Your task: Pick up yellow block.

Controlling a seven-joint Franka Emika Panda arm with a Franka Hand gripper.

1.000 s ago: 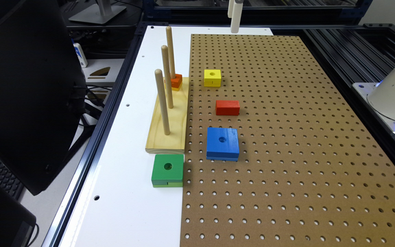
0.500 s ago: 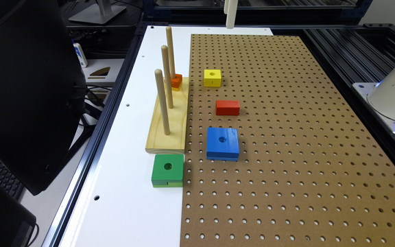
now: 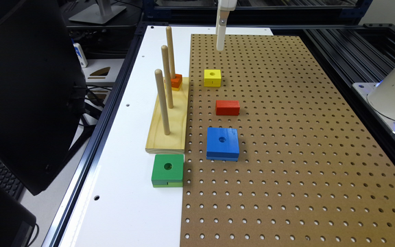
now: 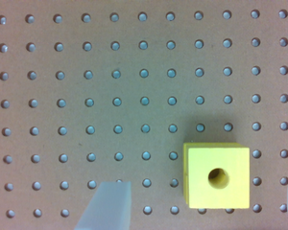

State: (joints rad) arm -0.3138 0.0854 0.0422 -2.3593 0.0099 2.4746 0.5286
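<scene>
The small bright-yellow square wooden block lies flat on the brown perforated pegboard, its round centre hole facing straight up and its sides square to the board's rows of holes; being square, it has no long axis. It sits just beside the pale wooden three-peg base, near that base's far end, beyond the red rectangular block. The white gripper hangs above with fingers spread wide, empty

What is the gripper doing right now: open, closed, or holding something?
Gripper: open and holding nothing, with the yellow block lying on the pegboard below.
</scene>
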